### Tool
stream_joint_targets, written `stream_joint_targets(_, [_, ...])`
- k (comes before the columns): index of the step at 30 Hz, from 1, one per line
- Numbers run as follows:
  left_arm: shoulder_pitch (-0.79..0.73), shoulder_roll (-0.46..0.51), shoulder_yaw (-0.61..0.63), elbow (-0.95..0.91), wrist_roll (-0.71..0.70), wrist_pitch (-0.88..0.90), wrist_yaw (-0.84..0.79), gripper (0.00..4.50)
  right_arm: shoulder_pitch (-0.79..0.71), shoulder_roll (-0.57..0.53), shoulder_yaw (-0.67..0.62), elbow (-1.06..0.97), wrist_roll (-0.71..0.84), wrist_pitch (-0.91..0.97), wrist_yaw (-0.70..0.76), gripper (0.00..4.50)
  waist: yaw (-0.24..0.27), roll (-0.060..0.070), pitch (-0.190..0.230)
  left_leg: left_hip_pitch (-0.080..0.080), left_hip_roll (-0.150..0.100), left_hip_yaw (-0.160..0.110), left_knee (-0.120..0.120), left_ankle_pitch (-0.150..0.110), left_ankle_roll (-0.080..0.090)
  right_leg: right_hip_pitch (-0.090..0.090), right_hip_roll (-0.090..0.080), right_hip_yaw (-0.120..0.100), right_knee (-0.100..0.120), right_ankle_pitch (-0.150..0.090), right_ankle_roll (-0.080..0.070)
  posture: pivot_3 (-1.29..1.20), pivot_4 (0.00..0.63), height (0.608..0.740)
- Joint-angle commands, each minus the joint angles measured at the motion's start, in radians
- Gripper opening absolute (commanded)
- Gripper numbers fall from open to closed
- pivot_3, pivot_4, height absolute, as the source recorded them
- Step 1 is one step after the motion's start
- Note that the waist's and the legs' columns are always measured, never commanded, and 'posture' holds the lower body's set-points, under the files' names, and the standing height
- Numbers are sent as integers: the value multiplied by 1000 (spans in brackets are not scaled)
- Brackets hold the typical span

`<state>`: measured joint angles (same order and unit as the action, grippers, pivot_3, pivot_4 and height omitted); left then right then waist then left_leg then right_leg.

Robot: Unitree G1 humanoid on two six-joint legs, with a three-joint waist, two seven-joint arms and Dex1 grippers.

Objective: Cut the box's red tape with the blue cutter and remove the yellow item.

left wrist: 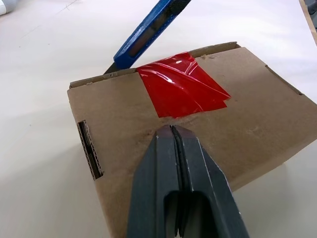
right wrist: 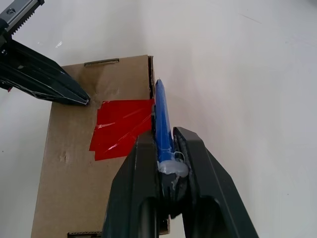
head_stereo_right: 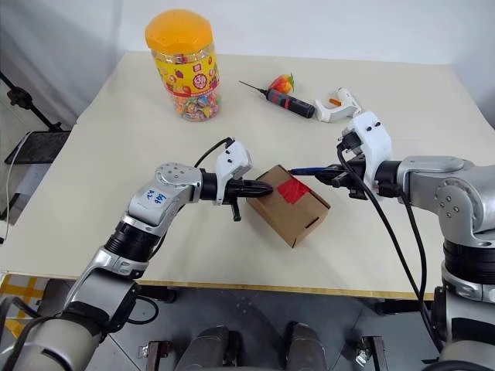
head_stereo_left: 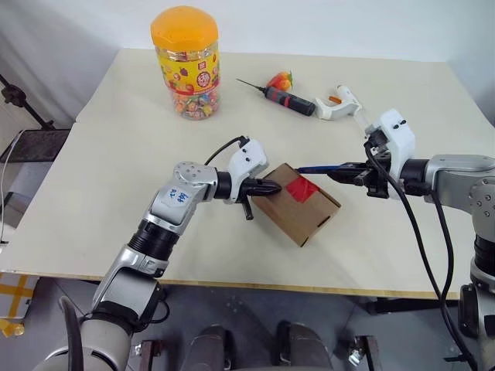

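While the left end effector (head_stereo_left: 267,188) presses its clenched tips down on the top of the box (head_stereo_left: 288,212), just short of the red tape (head_stereo_left: 302,188), the right end effector (head_stereo_left: 346,171) is grasping the blue cutter (head_stereo_left: 315,168) and holds it at the box's far edge. The box lies at mid-frame in the head views on the counter (head_stereo_left: 116,154), tilted, its long axis running from upper left to lower right. The cutter's long axis points from the right of the frame toward the left, slightly downward, and its tip sits at the cardboard edge right where the tape reaches that edge; whether the blade is already in the tape cannot be told. So the tape lies just ahead of the cutter tip, between the two end effectors, and the right arm is the one placed to cut, likely by drawing the tip along the flap seam. The flaps look shut, so the yellow item is presumably inside.
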<state>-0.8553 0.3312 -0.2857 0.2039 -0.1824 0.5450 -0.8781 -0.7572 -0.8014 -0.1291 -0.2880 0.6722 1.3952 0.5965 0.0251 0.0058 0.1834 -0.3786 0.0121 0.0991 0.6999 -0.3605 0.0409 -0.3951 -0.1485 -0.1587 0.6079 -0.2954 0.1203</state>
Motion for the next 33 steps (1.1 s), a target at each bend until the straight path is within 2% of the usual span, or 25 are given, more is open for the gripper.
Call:
stream_joint_targets(1, [-1,-1,-7,-7,18,7,-1,0,-45,10,-51,-14,18,-9,-9,166,-1,0,0,0,0,0,0,0,0,0,0,0,0,0,0,0,150,740])
stream_joint_targets(21, [8,-3,-8,-21,19,10,4,0,-2,-30,-2,-28,22,-10,12,166,0,0,0,0,0,0,0,0,0,0,0,0,0,0,0,0,150,740])
stream_joint_targets(27, [3,-4,-18,-14,30,27,12,0,-53,-78,51,-16,23,24,35,166,0,0,0,0,0,0,0,0,0,0,0,0,0,0,0,0,150,740])
stream_joint_targets(33, [-35,-13,-54,9,62,121,38,0,-134,-139,153,50,12,47,98,166,1,0,0,0,0,0,1,0,0,0,0,0,1,0,0,0,150,740])
